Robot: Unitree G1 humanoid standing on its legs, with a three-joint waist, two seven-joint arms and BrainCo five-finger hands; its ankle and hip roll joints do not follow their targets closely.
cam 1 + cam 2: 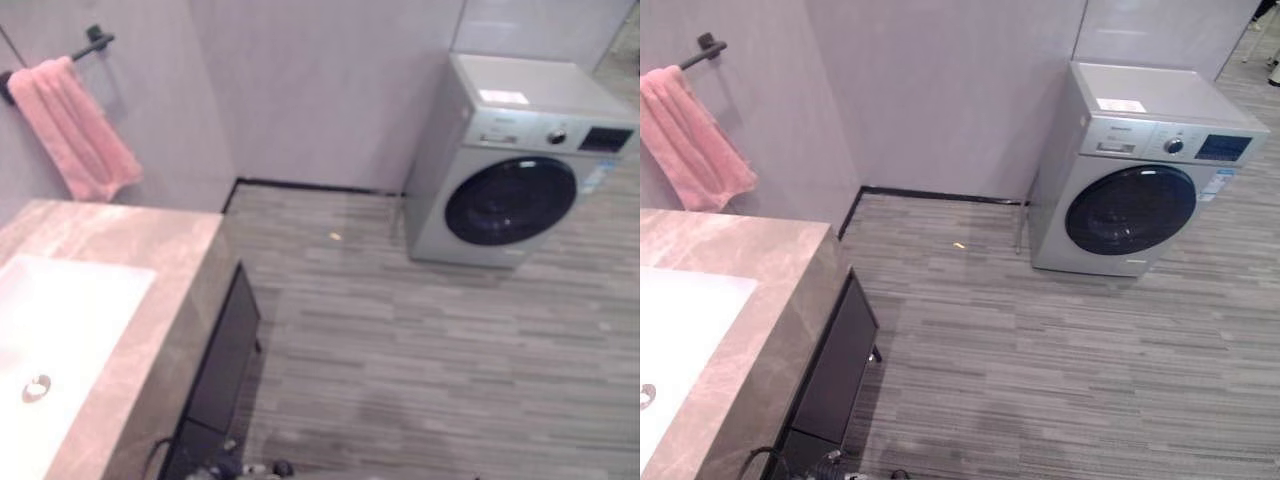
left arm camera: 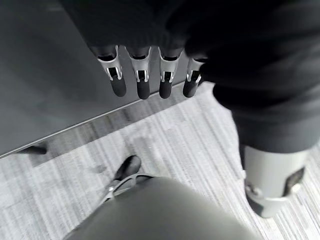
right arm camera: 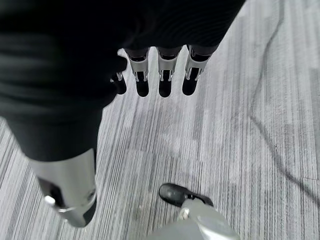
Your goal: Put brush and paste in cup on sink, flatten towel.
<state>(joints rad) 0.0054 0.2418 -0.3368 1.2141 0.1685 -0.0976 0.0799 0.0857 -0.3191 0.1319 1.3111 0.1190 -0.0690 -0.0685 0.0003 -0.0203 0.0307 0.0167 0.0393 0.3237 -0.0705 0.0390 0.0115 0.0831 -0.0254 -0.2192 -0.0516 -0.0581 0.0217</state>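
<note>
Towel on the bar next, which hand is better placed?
Probably left. The pink towel hangs on the wall bar at the robot's left, above the counter. Both the left hand and right hand hang open over the floor, holding nothing.

Pink towel (image 1: 685, 135) on rail, washing machine (image 1: 1140, 170) opposite

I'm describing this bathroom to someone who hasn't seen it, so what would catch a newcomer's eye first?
Probably the pink towel, hanging bunched on a dark wall rail above the stone counter with its white sink. Next, the silver front-loading washing machine standing against the far wall on the striped grey floor. The left hand and right hand hang low over the floor, fingers straight, holding nothing.
</note>
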